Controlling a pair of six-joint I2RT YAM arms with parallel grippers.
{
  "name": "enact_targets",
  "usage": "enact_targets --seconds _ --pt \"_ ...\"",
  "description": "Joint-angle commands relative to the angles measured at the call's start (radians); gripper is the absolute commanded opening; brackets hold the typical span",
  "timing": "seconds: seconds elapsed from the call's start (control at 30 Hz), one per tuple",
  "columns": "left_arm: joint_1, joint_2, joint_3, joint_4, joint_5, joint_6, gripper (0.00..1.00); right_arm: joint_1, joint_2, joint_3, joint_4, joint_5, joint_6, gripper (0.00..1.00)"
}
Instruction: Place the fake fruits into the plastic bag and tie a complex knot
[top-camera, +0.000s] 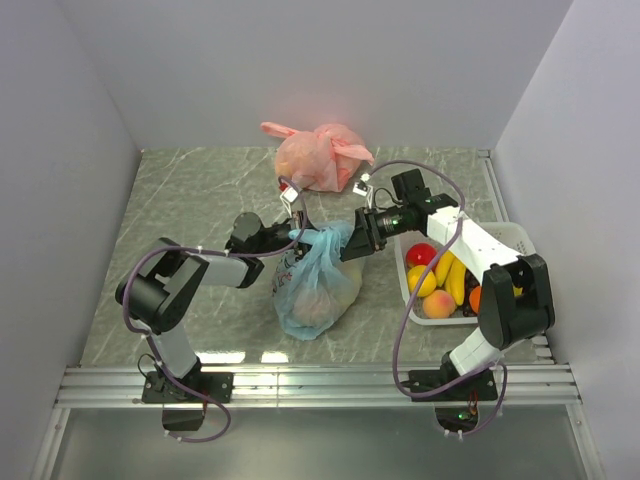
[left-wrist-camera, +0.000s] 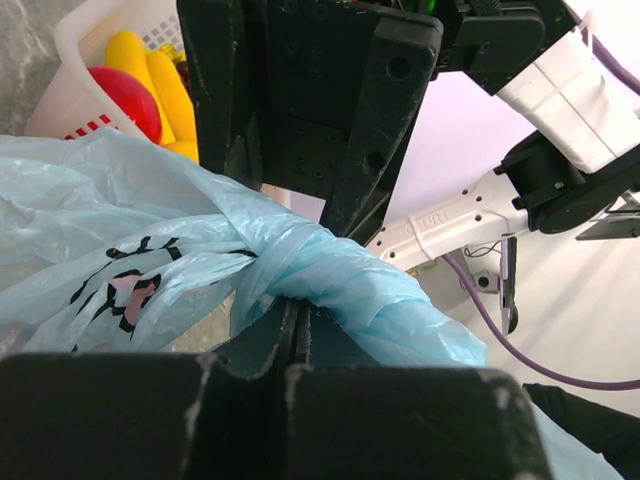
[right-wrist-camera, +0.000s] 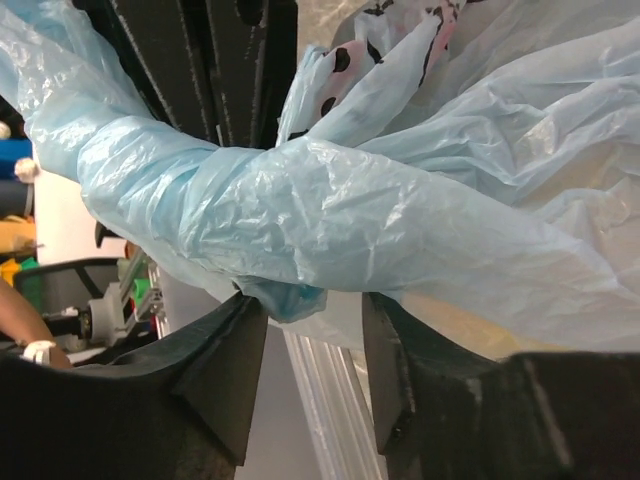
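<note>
The plastic bag (top-camera: 318, 290) is slumping on the tabletop (top-camera: 200, 190) just left of the white basket (top-camera: 517, 238). Thin, limp and likely slippery, it is best gripped at its twisted handle (right-wrist-camera: 300, 210). The left end effector (left-wrist-camera: 297, 335) is pinching that handle and the right end effector (right-wrist-camera: 308, 330) is gaping under it, which the wrist views are showing.

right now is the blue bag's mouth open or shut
Gathered shut: the plastic bag has its top twisted into a rope between the left gripper and the right gripper. Knotted or not, cannot tell.
</note>
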Motion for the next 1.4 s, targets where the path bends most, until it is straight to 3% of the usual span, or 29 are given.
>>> enact_targets --seconds 0.0,0.1,0.23,0.33,0.4,0.43,0.47,0.53,0.63,0.7,0.73,0.8,0.83,0.9,0.93,0.97,1.03,1.07,1.2,1.37 --pt "-0.011 -0.011 0.014 0.088 -0.003 -0.017 0.00 0.006 -0.007 0.039 0.076 0.001 0.028 0.51" --pt "-0.013 -0.007 0.014 0.094 -0.002 -0.024 0.00 0.006 -0.009 0.037 0.099 -0.010 0.031 0.50" --pt "-0.013 -0.002 0.020 0.095 0.005 -0.029 0.00 0.006 -0.015 0.037 0.115 -0.060 0.019 0.30" --pt "-0.014 0.003 0.022 0.094 0.009 -0.034 0.00 0.006 -0.024 0.033 0.129 -0.100 0.009 0.25" --pt "-0.014 0.003 0.024 0.086 0.017 -0.034 0.00 0.006 -0.036 0.026 0.130 -0.113 -0.007 0.12" --pt "-0.013 -0.004 0.024 0.080 0.020 -0.029 0.01 0.003 -0.038 0.026 0.119 -0.105 -0.021 0.00" --pt "-0.008 -0.011 0.021 0.051 0.017 -0.008 0.01 0.005 -0.042 0.029 0.103 -0.099 -0.056 0.00" --pt "0.018 -0.037 0.011 -0.010 0.017 0.029 0.15 0.003 -0.045 0.036 0.041 -0.088 -0.097 0.00" --pt "0.076 -0.128 0.008 -0.237 0.027 0.178 0.34 -0.008 -0.038 0.065 -0.101 -0.062 -0.238 0.00" --pt "0.105 -0.220 0.022 -0.422 0.037 0.378 0.43 -0.011 -0.023 0.100 -0.210 -0.038 -0.332 0.00" --pt "0.134 -0.250 0.036 -0.652 0.035 0.463 0.47 -0.011 -0.015 0.112 -0.242 -0.030 -0.359 0.00" --pt "0.165 -0.329 0.076 -0.840 0.034 0.690 0.56 -0.011 -0.006 0.128 -0.295 -0.004 -0.410 0.00" --pt "0.199 -0.349 0.108 -1.036 0.038 0.772 0.57 -0.012 -0.009 0.128 -0.302 0.007 -0.419 0.00" --pt "0.231 -0.401 0.149 -1.237 0.043 1.044 0.60 -0.012 -0.025 0.118 -0.299 0.025 -0.426 0.00" --pt "0.265 -0.428 0.203 -1.432 0.058 1.154 0.61 -0.012 -0.032 0.115 -0.295 0.042 -0.424 0.00" --pt "0.277 -0.441 0.233 -1.542 0.058 1.401 0.61 -0.012 -0.038 0.112 -0.293 0.048 -0.423 0.00" --pt "0.289 -0.462 0.319 -1.705 0.045 1.608 0.65 -0.011 -0.039 0.115 -0.304 0.061 -0.429 0.00" --pt "0.289 -0.476 0.347 -1.856 0.022 1.795 0.66 -0.012 -0.038 0.118 -0.309 0.064 -0.438 0.00" --pt "0.286 -0.494 0.435 -2.021 -0.015 1.968 0.73 -0.008 -0.038 0.125 -0.322 0.065 -0.439 0.00" --pt "0.159 -0.496 0.505 -2.029 -0.101 1.955 0.78 0.003 -0.041 0.134 -0.319 0.076 -0.432 0.00"
